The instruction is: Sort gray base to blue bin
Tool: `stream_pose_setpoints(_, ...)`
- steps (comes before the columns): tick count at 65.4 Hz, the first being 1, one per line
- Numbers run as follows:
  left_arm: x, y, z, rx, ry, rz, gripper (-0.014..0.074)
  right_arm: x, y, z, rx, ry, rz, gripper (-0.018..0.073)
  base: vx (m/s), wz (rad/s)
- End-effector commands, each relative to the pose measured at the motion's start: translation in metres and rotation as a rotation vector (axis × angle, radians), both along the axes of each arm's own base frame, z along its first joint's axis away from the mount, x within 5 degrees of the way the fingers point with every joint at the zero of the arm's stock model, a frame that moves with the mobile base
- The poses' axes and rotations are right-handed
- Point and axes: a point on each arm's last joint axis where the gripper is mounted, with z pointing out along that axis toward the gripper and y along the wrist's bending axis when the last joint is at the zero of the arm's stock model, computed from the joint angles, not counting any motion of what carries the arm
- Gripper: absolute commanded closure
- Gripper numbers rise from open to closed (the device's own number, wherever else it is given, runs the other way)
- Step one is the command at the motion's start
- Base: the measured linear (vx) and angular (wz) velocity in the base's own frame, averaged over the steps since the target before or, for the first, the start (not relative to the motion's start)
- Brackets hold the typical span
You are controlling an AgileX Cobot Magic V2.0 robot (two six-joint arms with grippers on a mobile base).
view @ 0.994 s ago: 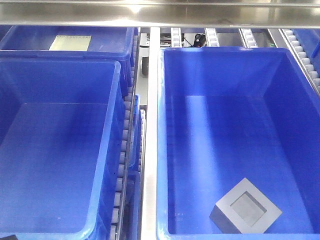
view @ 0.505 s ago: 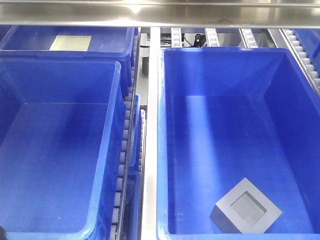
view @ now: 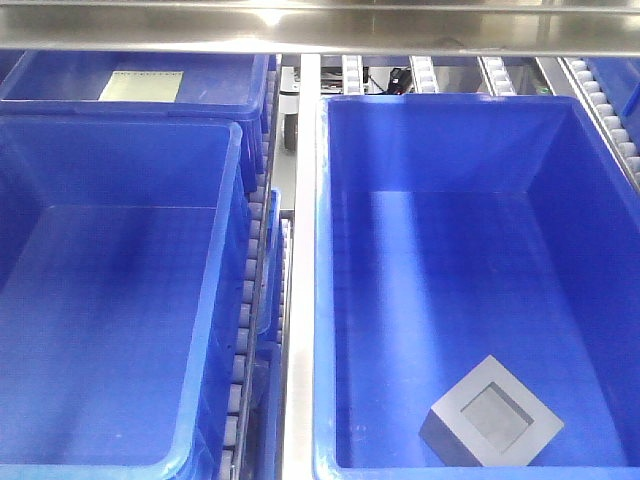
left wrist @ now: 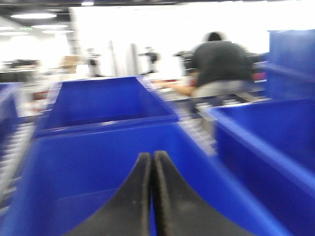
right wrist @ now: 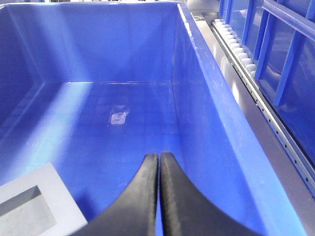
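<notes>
The gray base (view: 490,414) lies on the floor of the right-hand blue bin (view: 330,300), near its front edge, recess facing up. In the right wrist view the gray base (right wrist: 34,206) shows at the lower left, inside the same blue bin (right wrist: 206,98). My right gripper (right wrist: 159,156) is shut and empty, hanging over the bin floor just right of the base. My left gripper (left wrist: 151,155) is shut and empty, above a blue bin (left wrist: 98,152) on the left. Neither gripper appears in the front view.
A second large blue bin (view: 228,300) sits at the left, with a third (view: 150,95) behind it holding a pale sheet (view: 141,85). Roller tracks (view: 250,300) and a steel rail (view: 300,300) run between the bins. A person (left wrist: 219,64) stands beyond in the blurred left wrist view.
A dark shape at the bottom-left corner of the front view has slipped out of sight. The gray base and the bins have not moved.
</notes>
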Motion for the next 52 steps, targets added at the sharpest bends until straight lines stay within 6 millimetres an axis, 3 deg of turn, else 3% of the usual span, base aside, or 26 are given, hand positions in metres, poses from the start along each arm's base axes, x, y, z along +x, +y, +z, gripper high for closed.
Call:
stream_pose_setpoints(1,-0.002,0.003,0.006,0.017,-0.085,0.097,0.0603,0.001,0.0,0.006,-0.018,-0.064,0.0,0.0564,0.0,0.0)
stream_pose_setpoints(13,0.009,0.006,-0.018,0.061,-0.023,0.206,0.0603,0.001,0.0,0.006,-0.018,-0.064,0.0,0.0564,0.0,0.0)
stream_pose_setpoints(33,0.026,0.006,-0.066,0.064,0.023,0.204,0.0603,0.001,0.0,0.006,-0.018,-0.064,0.0,0.0564,0.0,0.0)
stream_pose_setpoints(45,0.031,0.006,-0.084,0.043,0.012,0.198,0.0603,0.001,0.0,0.006,-0.018,-0.064,0.0,0.0564,0.0,0.0)
stream_pose_setpoints(52,0.031,0.006,-0.085,0.045,0.02,0.198,0.0603,0.001,0.0,0.006,-0.018,-0.064,0.0,0.0564,0.0,0.0)
